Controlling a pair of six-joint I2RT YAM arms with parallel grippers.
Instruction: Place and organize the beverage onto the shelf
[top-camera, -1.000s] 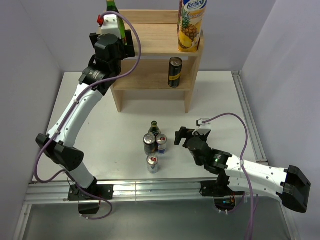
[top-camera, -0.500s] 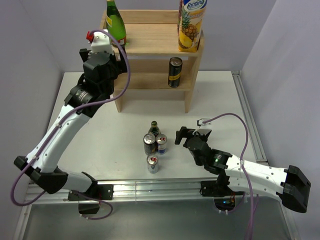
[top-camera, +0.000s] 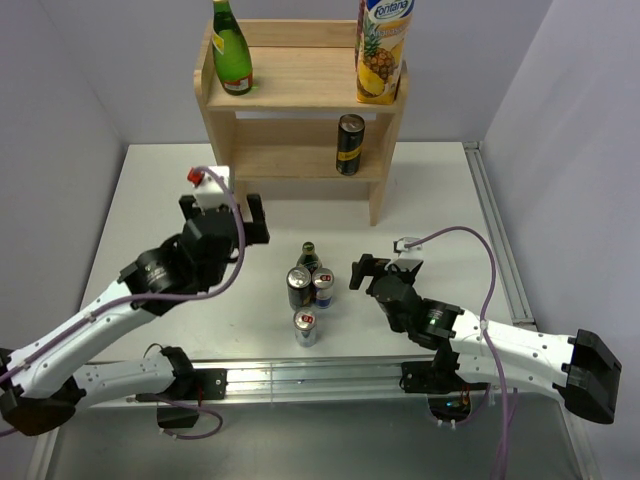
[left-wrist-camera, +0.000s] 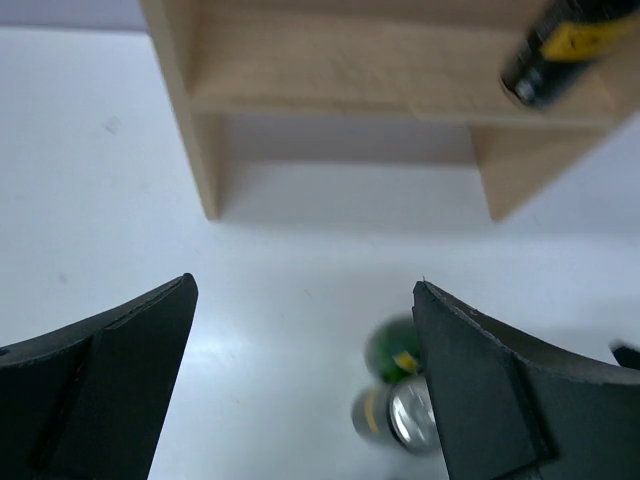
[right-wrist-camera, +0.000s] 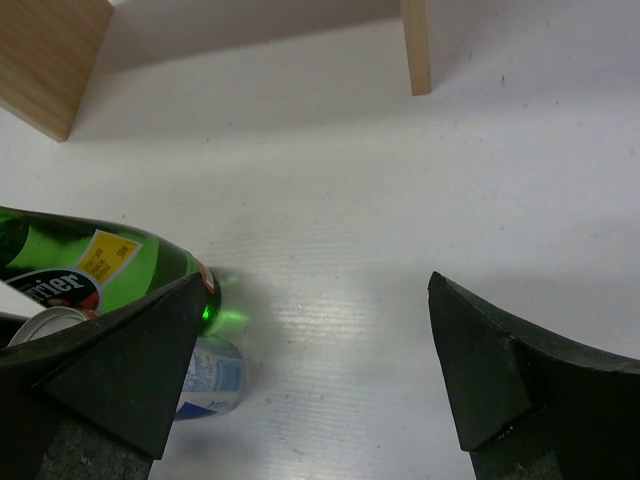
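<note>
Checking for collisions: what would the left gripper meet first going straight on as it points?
The left gripper would probably meet bare table short of the shelf; depth is unclear.

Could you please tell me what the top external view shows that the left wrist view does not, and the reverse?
Only the top view: the tall green bottle and the juice carton standing on the top board of the shelf. Only the left wrist view: the left claw seen from between its fingers, open with nothing gripped. Both: the shelf's lower board with the dark can, and the small green bottle beside cans on the table.
</note>
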